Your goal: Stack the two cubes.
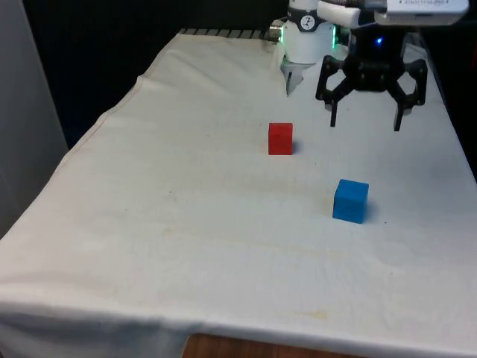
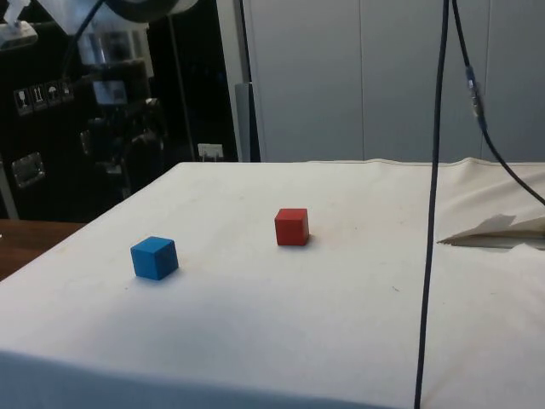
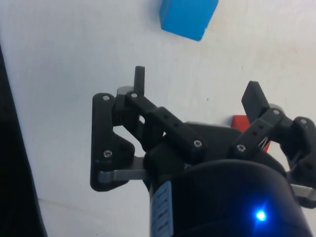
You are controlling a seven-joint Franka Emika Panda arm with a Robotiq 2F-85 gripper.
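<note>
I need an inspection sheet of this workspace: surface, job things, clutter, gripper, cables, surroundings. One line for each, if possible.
Surface: table under a white cloth, lightly creased, with faint marks.
Job's things: red cube and blue cube both sit on the cloth, apart, not stacked; the blue one is nearer the front camera and toward the front view's right.
Clutter: nothing seen.
Gripper: gripper open, holding nothing, in the air above the cloth, beyond the blue cube.
Cables: a dark cable hangs down in the side view, in front of the table.
Surroundings: black curtains behind; dark cabinets at the side.
</note>
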